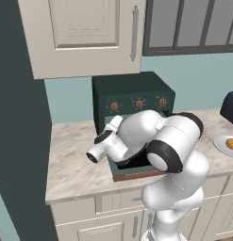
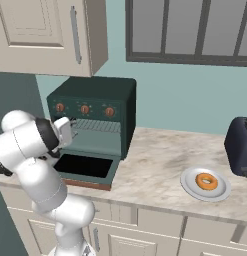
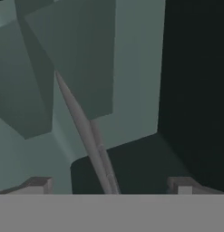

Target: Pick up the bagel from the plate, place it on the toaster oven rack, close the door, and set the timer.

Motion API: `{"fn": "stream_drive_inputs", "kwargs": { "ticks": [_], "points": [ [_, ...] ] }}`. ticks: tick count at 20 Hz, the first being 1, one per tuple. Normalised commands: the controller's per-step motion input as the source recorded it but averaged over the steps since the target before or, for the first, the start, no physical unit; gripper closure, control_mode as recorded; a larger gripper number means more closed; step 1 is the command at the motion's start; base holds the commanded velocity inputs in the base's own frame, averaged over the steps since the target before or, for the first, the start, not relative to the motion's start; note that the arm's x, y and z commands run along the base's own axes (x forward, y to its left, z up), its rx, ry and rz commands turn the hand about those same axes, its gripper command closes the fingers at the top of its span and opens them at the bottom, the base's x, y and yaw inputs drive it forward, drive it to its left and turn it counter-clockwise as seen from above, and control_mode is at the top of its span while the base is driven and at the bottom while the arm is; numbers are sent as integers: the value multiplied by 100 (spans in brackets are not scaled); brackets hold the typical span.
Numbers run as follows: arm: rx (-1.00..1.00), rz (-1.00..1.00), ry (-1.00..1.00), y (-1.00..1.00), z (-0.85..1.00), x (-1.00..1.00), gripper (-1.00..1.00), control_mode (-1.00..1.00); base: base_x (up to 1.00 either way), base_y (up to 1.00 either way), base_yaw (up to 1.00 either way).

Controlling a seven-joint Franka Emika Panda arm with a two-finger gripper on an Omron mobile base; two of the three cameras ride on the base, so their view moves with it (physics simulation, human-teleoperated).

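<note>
The orange-brown bagel (image 2: 206, 181) lies on the white plate (image 2: 221, 192) on the counter, far right of the arm; both also sit at the right edge of the left base view, bagel (image 1: 232, 143) on plate (image 1: 220, 143). The dark green toaster oven (image 2: 95, 95) stands with its door (image 2: 87, 167) folded down flat and its wire rack (image 2: 97, 125) showing inside. My gripper (image 3: 110, 186) is at the oven's mouth, open and holding nothing. In the hand view the green interior walls lie ahead, and a pale grey rack bar (image 3: 81, 122) runs away between the fingertips.
A black toaster (image 2: 240, 145) stands at the back right, close behind the plate. Cream wall cabinets (image 1: 85, 33) hang above the oven. A dark tall panel (image 1: 19, 141) bounds the counter on the left. Marble counter (image 2: 155, 165) lies bare between the oven and the plate.
</note>
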Motion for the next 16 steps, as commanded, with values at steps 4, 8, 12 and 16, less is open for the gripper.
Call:
{"fn": "stream_drive_inputs", "kwargs": {
  "ticks": [4,8,12,16],
  "points": [
    [0,1,0,0,-14,22,-100,-100,0,0,0],
    [0,2,0,0,-20,25,-100,-100,0,0,0],
    [0,4,0,0,-26,21,-100,-100,0,0,0],
    [0,4,0,0,-33,13,-100,-100,0,0,0]
  ]
}}
